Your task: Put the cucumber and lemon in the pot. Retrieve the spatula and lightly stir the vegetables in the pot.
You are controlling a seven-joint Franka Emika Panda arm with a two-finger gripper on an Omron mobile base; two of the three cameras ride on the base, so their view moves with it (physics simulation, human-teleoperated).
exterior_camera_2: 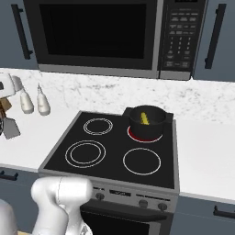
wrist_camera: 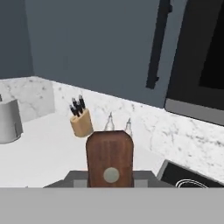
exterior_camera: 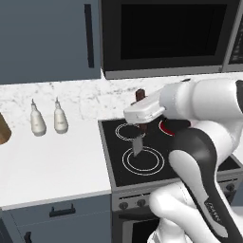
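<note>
One reddish-brown wooden-handled spatula [exterior_camera: 138,124], pinched between my fingers, grey head hanging below them: carry level to the small black pot [exterior_camera_2: 147,120], lower gently.

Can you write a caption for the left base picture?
The gripper holds the spatula upright in front of the stove, near two white bottles on the counter.

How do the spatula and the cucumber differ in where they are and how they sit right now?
The spatula is clamped in the gripper and hangs in the air in front of the stove; the cucumber lies inside the pot on the back right burner. The spatula has a reddish-brown handle and a grey head, which points down; the cucumber is a yellow-green oblong. Only the cucumber is over the stove.
</note>
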